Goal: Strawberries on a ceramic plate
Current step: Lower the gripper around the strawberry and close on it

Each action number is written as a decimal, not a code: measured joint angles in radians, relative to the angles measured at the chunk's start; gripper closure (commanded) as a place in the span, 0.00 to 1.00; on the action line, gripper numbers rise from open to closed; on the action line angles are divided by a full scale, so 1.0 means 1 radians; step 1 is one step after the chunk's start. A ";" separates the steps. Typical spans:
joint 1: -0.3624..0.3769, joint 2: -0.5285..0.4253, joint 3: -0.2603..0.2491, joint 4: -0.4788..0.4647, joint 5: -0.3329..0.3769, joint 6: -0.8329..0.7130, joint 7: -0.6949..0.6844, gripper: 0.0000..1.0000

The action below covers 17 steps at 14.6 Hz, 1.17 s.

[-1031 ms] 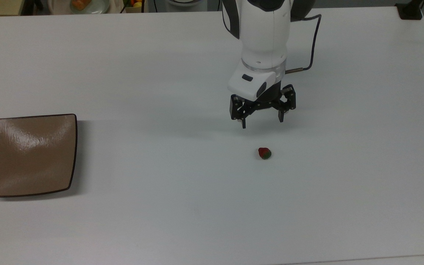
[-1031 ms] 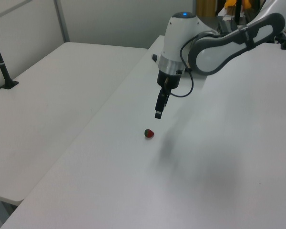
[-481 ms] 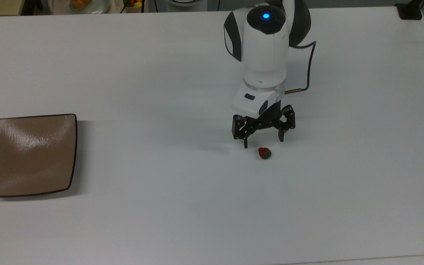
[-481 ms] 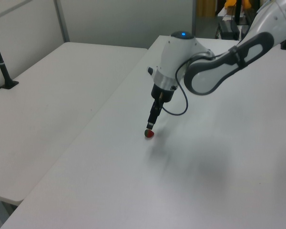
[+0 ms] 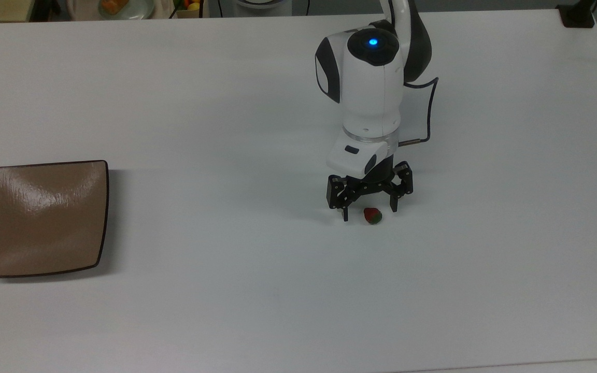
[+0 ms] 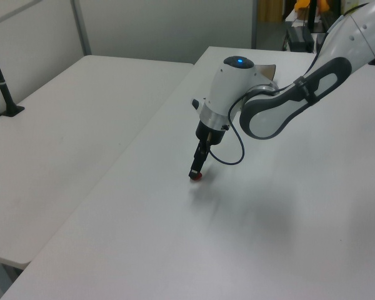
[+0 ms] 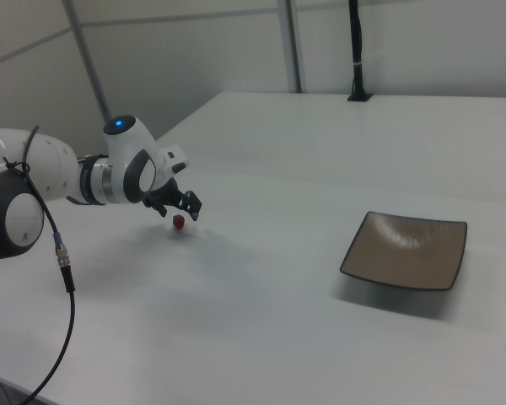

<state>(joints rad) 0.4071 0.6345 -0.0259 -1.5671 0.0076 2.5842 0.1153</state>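
Spread wide, the gripper (image 5: 367, 213) sits right of centre in the top view, its two black fingers standing either side of the strawberry (image 5: 372, 215), which lies on the white table (image 5: 257, 290) and is not yet pinched. The ceramic plate (image 5: 42, 218) rests well apart at the top view's left edge, bare.

Seen in the left view, the gripper (image 6: 195, 174) points down at centre frame with the strawberry (image 6: 197, 177) a red speck at its tip.

From the right view, the gripper (image 7: 180, 212) is at middle left, the strawberry (image 7: 179, 222) just below it, and the ceramic plate (image 7: 407, 249) at lower right.

Such a small berry looks light, rounded and likely to roll or slip, so I would close gently across its red body, below the leafy cap.
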 measured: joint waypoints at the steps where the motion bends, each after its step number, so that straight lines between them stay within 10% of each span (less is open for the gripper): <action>1: 0.000 0.005 0.000 0.001 -0.001 0.003 0.000 0.01; 10: 0.007 0.027 0.000 0.009 -0.027 0.004 0.000 0.80; 17: 0.007 0.033 0.000 0.035 -0.030 0.004 0.000 0.89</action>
<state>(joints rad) 0.4140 0.6677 -0.0258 -1.5319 -0.0229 2.5880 0.1151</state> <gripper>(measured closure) 0.678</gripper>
